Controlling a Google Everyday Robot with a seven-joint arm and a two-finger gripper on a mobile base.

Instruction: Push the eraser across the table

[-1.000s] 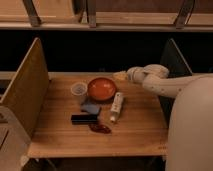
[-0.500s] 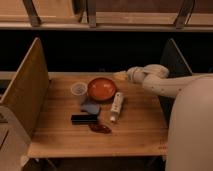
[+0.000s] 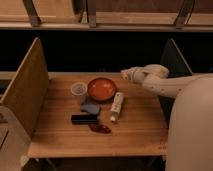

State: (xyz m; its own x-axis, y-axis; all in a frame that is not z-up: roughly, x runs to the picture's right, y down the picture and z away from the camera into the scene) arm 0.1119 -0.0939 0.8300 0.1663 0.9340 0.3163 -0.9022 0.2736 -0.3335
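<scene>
Eraser (image 3: 84,119) sits front-left of centre on the table (image 3: 137,132), long side running left-right. Blue-grey lump (image 3: 90,107) is right behind its far edge, touching or nearly so; you can't tell which. Dark red item (image 3: 100,128) is just beside its near-right corner. White tube (image 3: 116,106) is off to the right. Orange bowl (image 3: 102,89) and small cup (image 3: 79,90) are further back.

Gripper (image 3: 127,75) is at the far side of the table, just right of the bowl's rim, and well apart from the eraser. Apart or together: can't tell from this view, so don't assume either.

My read: you're in the approach step. No contact with the eraser, push not begun.

Next move, as I judge it: bring the gripper toward the front and down to table height beside one face of the eraser. Bowl, tube and lump lie between the two, so go over them, not through.

The right end is crowded by the red item and the tube, but a push from there toward the left panel has open plank ahead. Make contact low and centred on the face, or the flat bar will likely spin instead of sliding. Watch the lump, it may drag along.
</scene>
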